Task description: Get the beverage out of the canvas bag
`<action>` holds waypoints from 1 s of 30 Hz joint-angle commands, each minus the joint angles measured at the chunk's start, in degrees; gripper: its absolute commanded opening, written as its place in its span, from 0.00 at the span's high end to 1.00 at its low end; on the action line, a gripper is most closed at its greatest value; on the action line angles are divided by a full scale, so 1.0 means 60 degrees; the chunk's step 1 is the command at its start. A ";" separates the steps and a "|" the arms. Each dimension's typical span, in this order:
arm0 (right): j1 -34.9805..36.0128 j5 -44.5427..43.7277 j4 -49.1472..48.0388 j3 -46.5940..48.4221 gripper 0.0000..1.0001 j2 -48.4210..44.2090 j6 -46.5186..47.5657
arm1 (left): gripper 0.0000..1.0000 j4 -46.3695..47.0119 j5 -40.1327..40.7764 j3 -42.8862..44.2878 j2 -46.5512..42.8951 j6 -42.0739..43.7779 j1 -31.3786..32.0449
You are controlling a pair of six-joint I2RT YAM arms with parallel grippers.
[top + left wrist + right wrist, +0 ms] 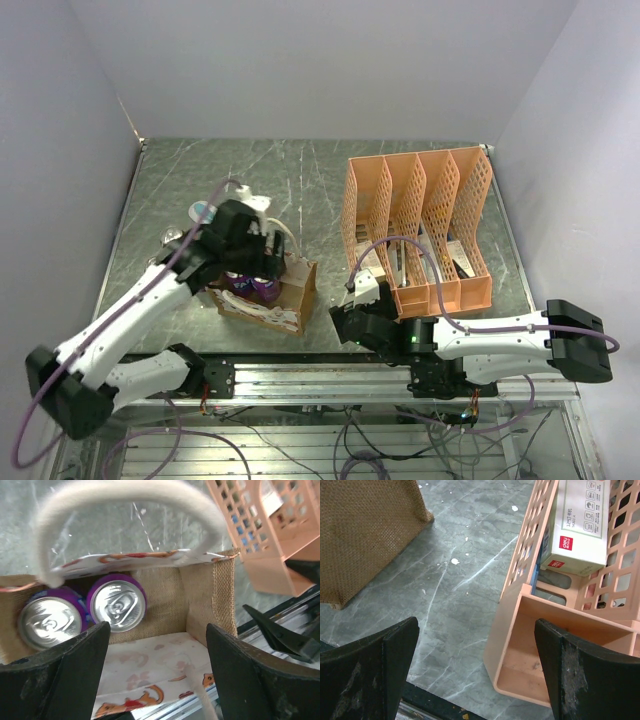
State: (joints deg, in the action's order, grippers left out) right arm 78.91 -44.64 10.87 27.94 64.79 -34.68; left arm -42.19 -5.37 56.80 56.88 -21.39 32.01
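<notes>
The canvas bag [300,290] stands near the table's front edge, tan fabric with a pale printed front. In the left wrist view its cream handle [125,500] arches over the open top of the bag [165,600]. Two purple beverage cans with silver tops stand inside at the left, one [116,605] beside the other [50,622]. They also show from above [262,288]. My left gripper [155,665] is open and empty just above the bag's mouth [250,265]. My right gripper [345,315] is open and empty, low between bag and rack [475,670].
An orange plastic file rack [420,230] stands right of the bag, holding a white box [580,525] and papers. Small white and teal items [205,212] lie behind the left arm. The bag's woven side [365,535] is at the right gripper's left. White walls surround the table.
</notes>
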 commanded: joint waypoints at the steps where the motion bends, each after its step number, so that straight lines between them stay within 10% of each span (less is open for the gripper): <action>1: 0.0088 -0.0415 0.0097 0.0288 0.00 0.0163 -0.0191 | 0.13 -0.0715 0.3015 0.0747 0.1212 -0.0633 0.1784; 30: 0.0148 -0.0502 0.0158 0.0384 0.00 0.0365 -0.0227 | 0.00 -0.1557 0.5693 -0.0280 0.2429 -0.9630 0.2517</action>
State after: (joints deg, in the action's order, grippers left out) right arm 79.42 -45.80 11.55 29.41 68.12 -35.14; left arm -50.37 23.70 54.89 72.29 -71.40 46.70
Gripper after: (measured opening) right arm 0.999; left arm 0.989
